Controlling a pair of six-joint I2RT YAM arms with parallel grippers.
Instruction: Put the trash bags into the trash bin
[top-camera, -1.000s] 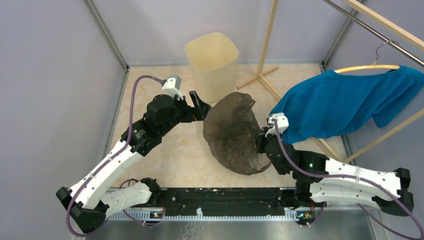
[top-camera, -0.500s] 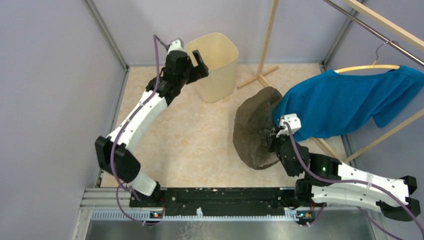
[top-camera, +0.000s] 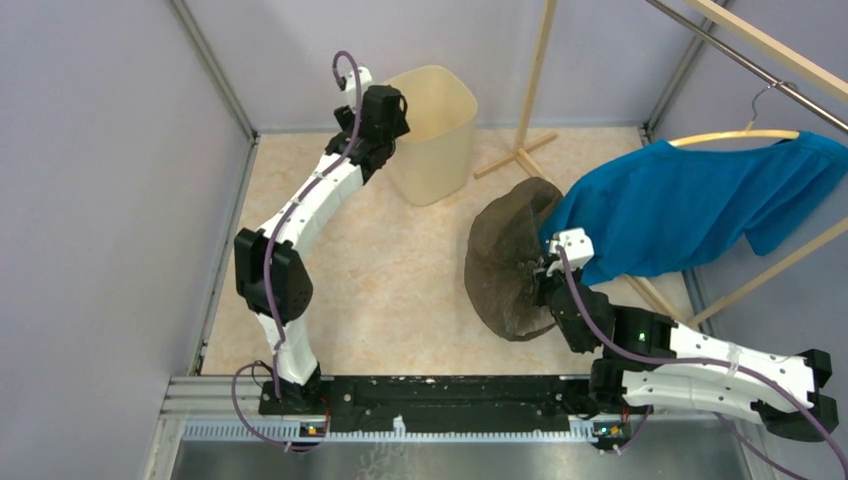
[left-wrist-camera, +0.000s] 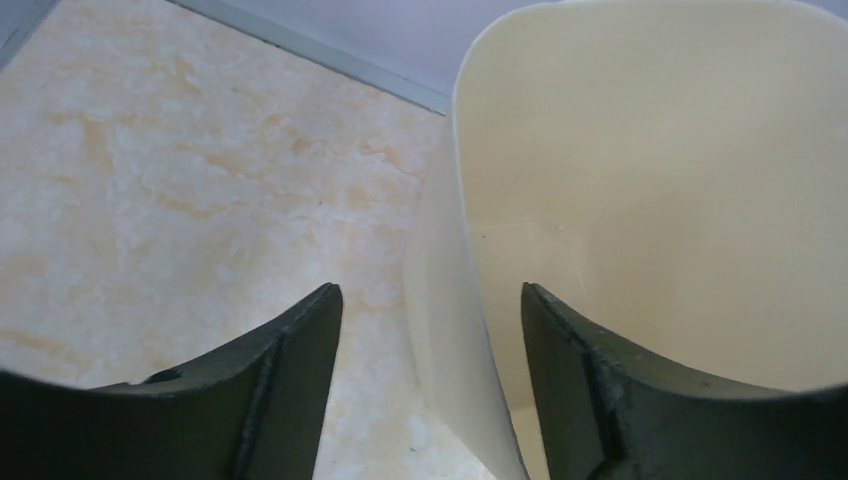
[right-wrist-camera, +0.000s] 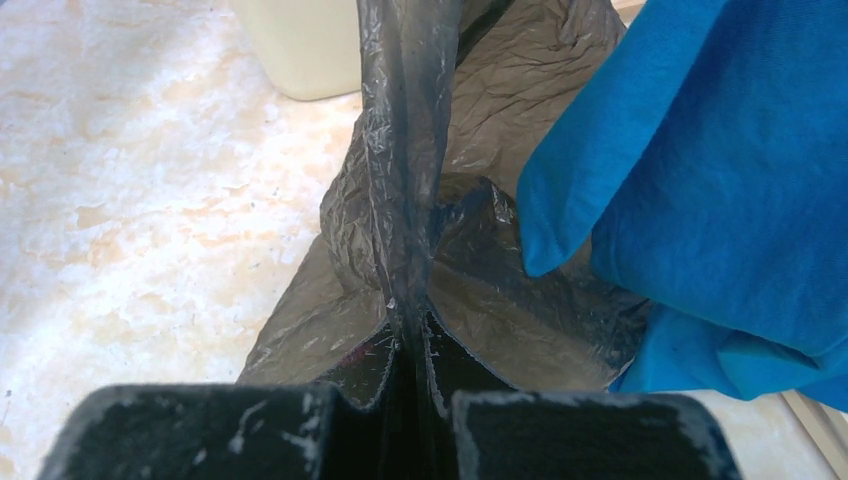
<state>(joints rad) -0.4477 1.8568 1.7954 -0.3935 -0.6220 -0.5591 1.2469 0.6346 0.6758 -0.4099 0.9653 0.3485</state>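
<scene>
The cream-beige trash bin (top-camera: 433, 130) stands upright at the back of the floor; its rim and inside fill the right half of the left wrist view (left-wrist-camera: 650, 200). My left gripper (top-camera: 383, 112) is open at the bin's left rim, with the wall (left-wrist-camera: 440, 330) between its fingers and one finger inside. The wrinkly dark grey-brown trash bag (top-camera: 508, 262) hangs in a bunch at centre right, against the blue garment. My right gripper (top-camera: 545, 268) is shut on a fold of the bag (right-wrist-camera: 400, 200).
A blue cloth garment (top-camera: 690, 205) hangs on a wooden hanger from a wooden rack (top-camera: 535, 90) at the right and touches the bag (right-wrist-camera: 700, 180). Grey walls enclose the marbled floor (top-camera: 380, 290).
My left arm moved away from the bag, stretched back and brought its open gripper to the bin's left rim. The bag swung right and collapsed into a narrower bunch in my right gripper.
</scene>
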